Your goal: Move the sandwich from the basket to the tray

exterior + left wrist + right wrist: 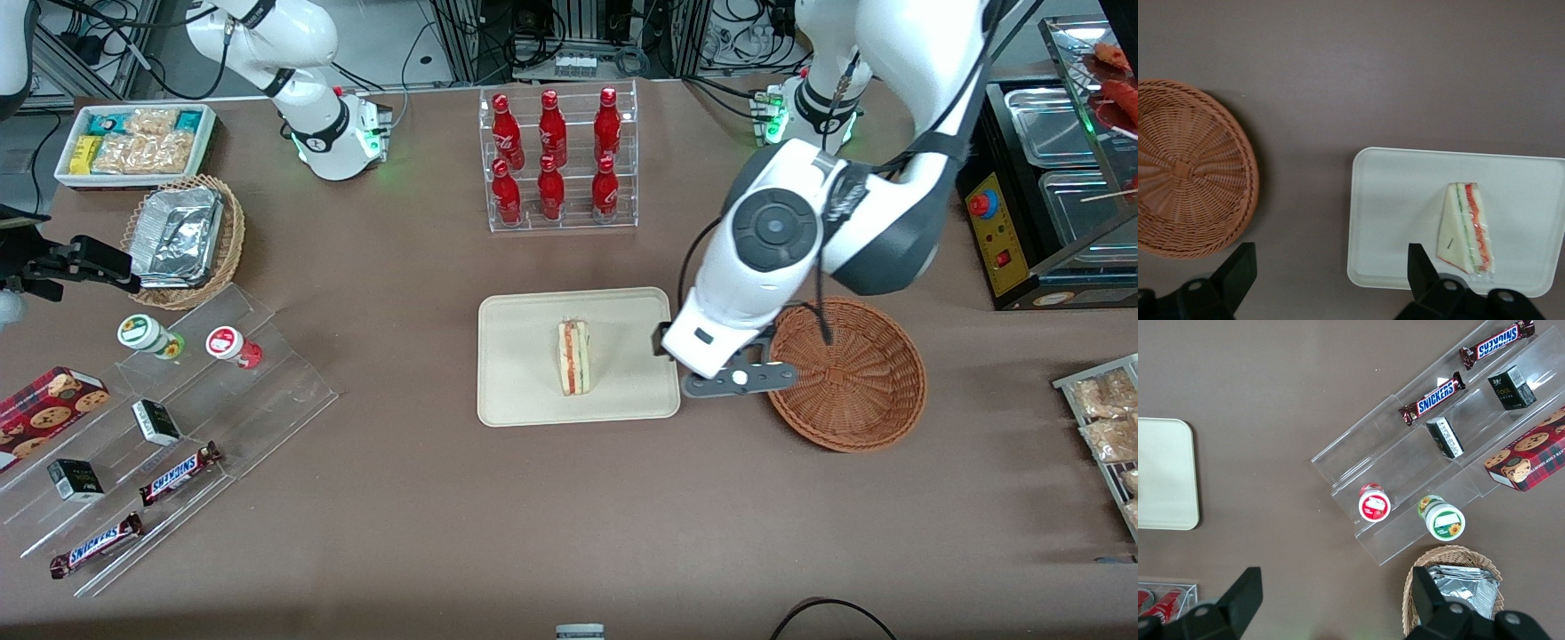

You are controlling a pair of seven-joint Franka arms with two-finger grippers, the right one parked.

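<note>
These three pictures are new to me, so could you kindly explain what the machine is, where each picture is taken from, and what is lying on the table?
The machine is a two-armed robot bolted to a brown table. The wide picture looks at it from the front. The other two come from cameras on the arms' wrists, looking straight down.

The working arm's hand hangs open and empty above the bare table between the tray and the basket. The sandwich lies in the middle of the tray, and the basket holds nothing, so the move looks done.

Also on the table are a rack of red bottles, clear steps with Snickers bars, and a foil-filled basket.
</note>
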